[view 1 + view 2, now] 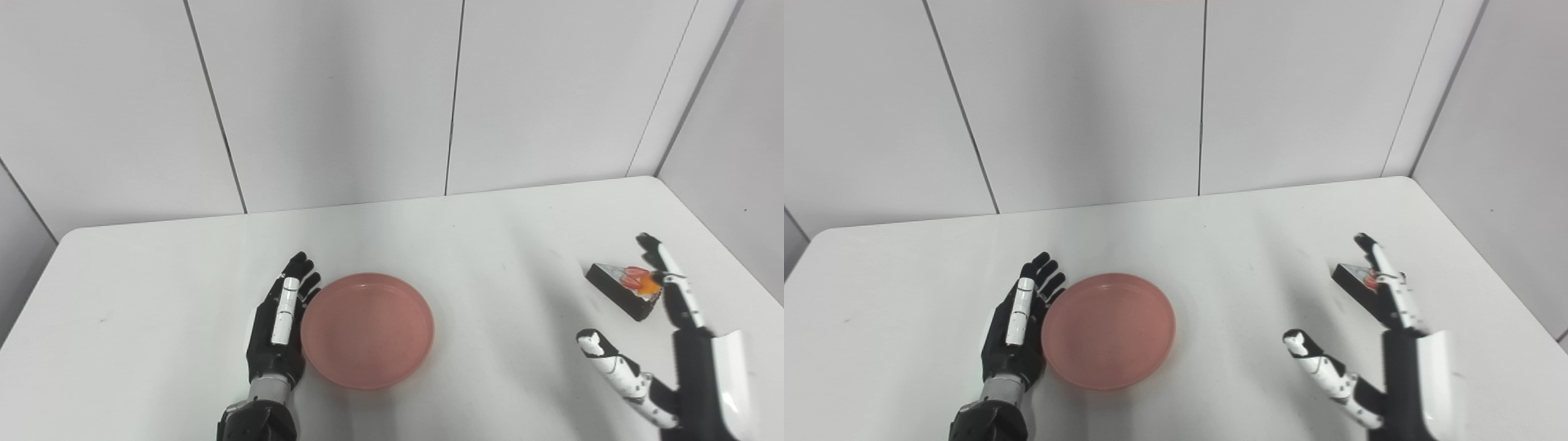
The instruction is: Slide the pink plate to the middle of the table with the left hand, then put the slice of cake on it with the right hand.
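White table point(153, 294), unlabelled pink plate point(367, 329), cake point(625, 288).

**Items on table: pink plate, slice of cake**

Pink plate point(367, 329): round, shallow, low raised rim, matte salmon-pink, nothing in it. Lies flat and upright on the white table point(153, 294), near the front edge and a little left of the table's middle.

Slice of cake point(625, 289): small wedge, dark brown sides, pale top with red and orange topping at its wider end. Rests flat on the table, well apart from the plate, toward the right side, its narrow tip pointing left and away.
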Motion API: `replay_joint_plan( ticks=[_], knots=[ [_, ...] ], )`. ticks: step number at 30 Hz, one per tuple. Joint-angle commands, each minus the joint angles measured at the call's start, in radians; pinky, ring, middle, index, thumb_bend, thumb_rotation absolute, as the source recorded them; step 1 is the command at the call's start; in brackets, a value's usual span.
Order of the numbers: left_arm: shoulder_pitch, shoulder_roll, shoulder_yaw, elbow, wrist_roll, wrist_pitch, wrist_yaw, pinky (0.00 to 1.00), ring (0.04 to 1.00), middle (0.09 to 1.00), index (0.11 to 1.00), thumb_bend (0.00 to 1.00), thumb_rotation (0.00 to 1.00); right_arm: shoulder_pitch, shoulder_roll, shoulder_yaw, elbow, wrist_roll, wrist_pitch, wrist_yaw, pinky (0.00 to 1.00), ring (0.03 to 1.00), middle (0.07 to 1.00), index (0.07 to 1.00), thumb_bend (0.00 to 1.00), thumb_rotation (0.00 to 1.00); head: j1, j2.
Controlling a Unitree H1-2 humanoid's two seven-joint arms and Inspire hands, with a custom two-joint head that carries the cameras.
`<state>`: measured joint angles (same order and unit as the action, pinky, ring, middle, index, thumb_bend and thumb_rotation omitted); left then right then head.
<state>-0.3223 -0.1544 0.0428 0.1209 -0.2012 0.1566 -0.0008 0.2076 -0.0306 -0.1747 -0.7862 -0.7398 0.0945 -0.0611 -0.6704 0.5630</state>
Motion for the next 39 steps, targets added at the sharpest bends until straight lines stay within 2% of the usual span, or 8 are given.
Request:
replay_joint_plan(
  ticks=[1, 8, 16, 20, 26, 31, 35, 39],
  knots=[
    [0.002, -0.011, -0.006, 0.005, -0.004, -0.009, -0.005, 0.89, 0.881, 0.886, 0.821, 0.81, 0.71, -0.028, -0.037, -0.038, -0.049, -0.052, 0.048, 0.053, 0.72, 0.817, 0.887, 0.875, 0.75, 0.86, 0.003, 0.0],
    [0.005, -0.013, 0.0, -0.002, -0.012, -0.004, -0.004, 0.88, 0.879, 0.879, 0.817, 0.8, 0.69, -0.12, -0.178, -0.168, -0.095, -0.215, 0.206, 0.288, 0.7, 0.84, 0.877, 0.873, 0.86, 0.8, 0.008, -0.006],
    [0.01, -0.013, 0.001, -0.013, -0.015, 0.001, -0.007, 0.9, 0.875, 0.872, 0.815, 0.81, 0.69, -0.209, -0.334, -0.241, -0.025, -0.292, 0.252, 0.461, 0.68, 0.822, 0.85, 0.842, 0.93, 0.77, 0.012, -0.008],
    [0.011, -0.015, 0.002, -0.016, -0.017, 0.008, -0.006, 0.9, 0.873, 0.876, 0.816, 0.81, 0.69, -0.235, -0.38, -0.237, 0.028, -0.319, 0.267, 0.519, 0.69, 0.838, 0.858, 0.846, 0.97, 0.74, 0.015, -0.008],
    [0.021, -0.019, -0.003, -0.033, -0.017, 0.02, -0.007, 0.87, 0.876, 0.88, 0.812, 0.81, 0.68, -0.262, -0.411, -0.223, 0.14, -0.306, 0.269, 0.537, 0.68, 0.825, 0.859, 0.841, 0.97, 0.72, 0.022, -0.01],
    [0.026, -0.023, -0.005, -0.043, -0.013, 0.03, -0.002, 0.89, 0.88, 0.88, 0.819, 0.81, 0.69, -0.293, -0.425, -0.185, 0.22, -0.308, 0.29, 0.564, 0.68, 0.823, 0.847, 0.844, 0.98, 0.72, 0.027, -0.008],
    [0.029, -0.029, -0.012, -0.057, -0.003, 0.045, 0.007, 0.82, 0.866, 0.885, 0.822, 0.81, 0.69, -0.316, -0.43, -0.154, 0.271, -0.282, 0.311, 0.574, 0.67, 0.822, 0.847, 0.835, 1.0, 0.69, 0.027, -0.008],
    [0.029, -0.027, -0.015, -0.054, -0.006, 0.042, 0.005, 0.85, 0.871, 0.886, 0.82, 0.82, 0.69, -0.329, -0.439, -0.122, 0.312, -0.27, 0.317, 0.564, 0.65, 0.81, 0.845, 0.837, 1.0, 0.69, 0.027, -0.008]
  ],
)
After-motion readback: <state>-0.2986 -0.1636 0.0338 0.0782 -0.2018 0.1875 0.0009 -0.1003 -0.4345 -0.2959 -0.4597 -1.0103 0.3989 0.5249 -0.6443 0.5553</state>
